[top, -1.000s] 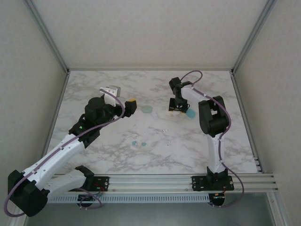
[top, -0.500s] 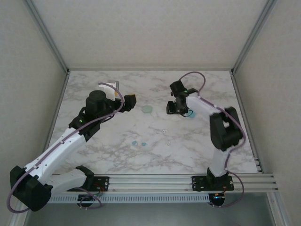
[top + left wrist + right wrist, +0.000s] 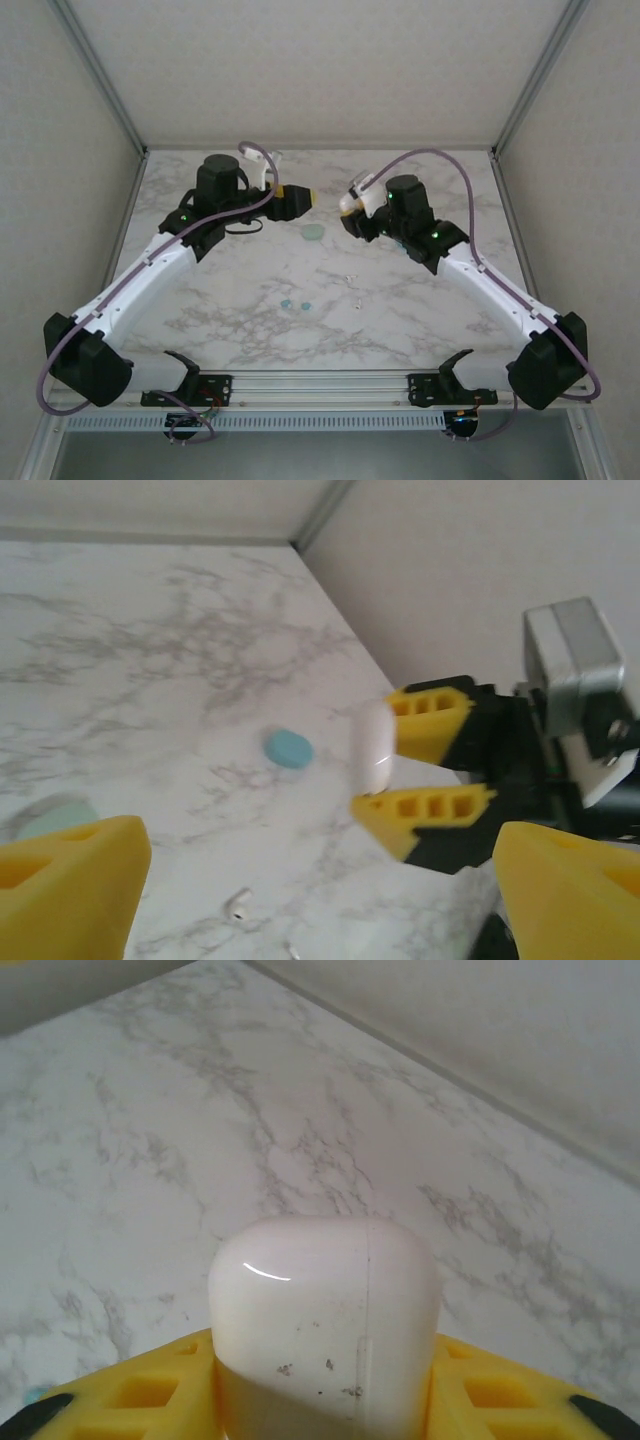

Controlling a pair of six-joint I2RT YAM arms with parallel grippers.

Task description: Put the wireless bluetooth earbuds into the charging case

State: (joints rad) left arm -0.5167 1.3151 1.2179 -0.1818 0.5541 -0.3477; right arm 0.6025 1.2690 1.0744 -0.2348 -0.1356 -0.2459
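Left gripper [image 3: 303,199]: raised over the far middle of the table [image 3: 230,330], with the jaws set wide apart and nothing between them; it is pointed toward the right gripper.
Pale green case [image 3: 314,233]: one, laid flat on the marble just nearer than the two grippers and touched by neither.
Teal earbuds [image 3: 287,303]: two counted, lying close together on bare marble toward the arm bases, well apart from every case.
Whitish earbuds [image 3: 358,297]: tiny specks just right of the teal pair; two or three can be made out, and the exact count cannot be told.
Right gripper [image 3: 350,207]: raised opposite the left one and clamped on the white case.
White case [image 3: 325,1315]: one, held clear of the table between the yellow fingers, with its lid seam seen closed.
Teal-blue case [image 3: 288,748]: one, lying flat on the table under the right arm.
Cases counted: three.
Done so far: one case is held up; no earbud is seen seated in any case.
Left to do: judged to be nearly everything. The held lid is to be opened, probably with the free gripper, and every earbud is to be picked up and seated.
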